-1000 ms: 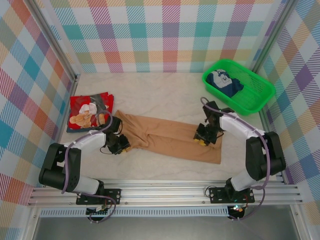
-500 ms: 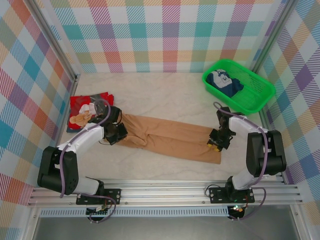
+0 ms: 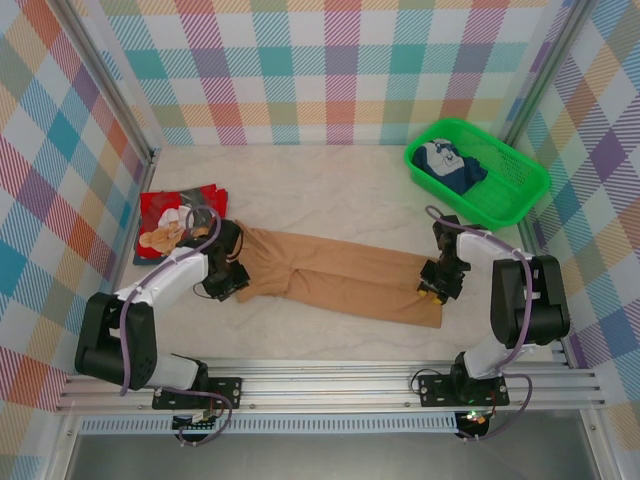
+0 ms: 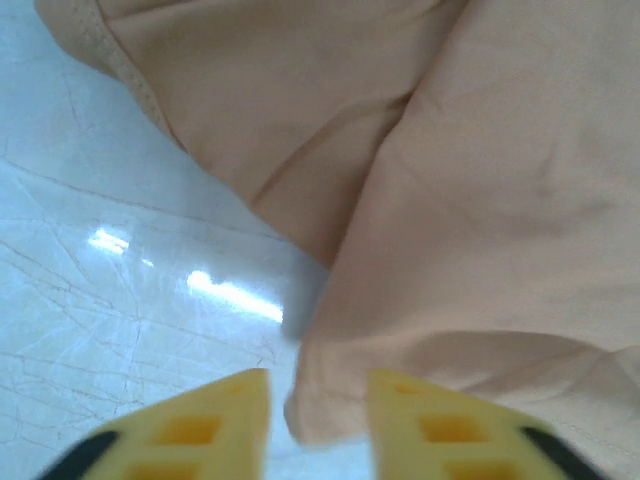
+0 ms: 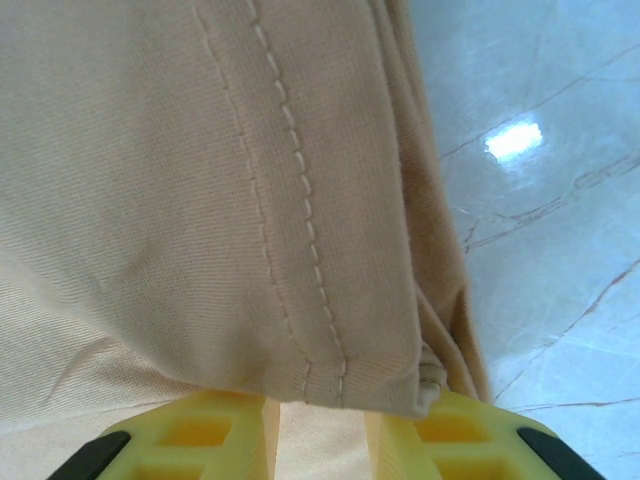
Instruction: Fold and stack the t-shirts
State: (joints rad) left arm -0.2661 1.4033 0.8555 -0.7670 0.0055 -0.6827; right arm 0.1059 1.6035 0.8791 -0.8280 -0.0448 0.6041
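Note:
The tan-brown t-shirt (image 3: 335, 280) lies folded into a long strip across the middle of the table. At its left end my left gripper (image 3: 228, 278) is low over the table, jaws apart. In the left wrist view a loose corner of the tan cloth (image 4: 480, 200) sits in the gap of that gripper (image 4: 318, 385), touching neither finger firmly. My right gripper (image 3: 436, 285) is at the strip's right end, part open at the stitched hem (image 5: 300, 300), which drapes over its fingers (image 5: 318, 405). The red t-shirt (image 3: 180, 222) lies folded at the far left.
A green mesh basket (image 3: 520, 185) stands at the back right with a navy and white garment (image 3: 450, 165) inside. Plaid walls close in the left, back and right. Bare marble table (image 3: 330, 190) lies behind the strip, and a metal rail runs along the near edge.
The right gripper moved right to the hem, which stayed in place. The left gripper carried its end back and left, then opened and let the cloth go.

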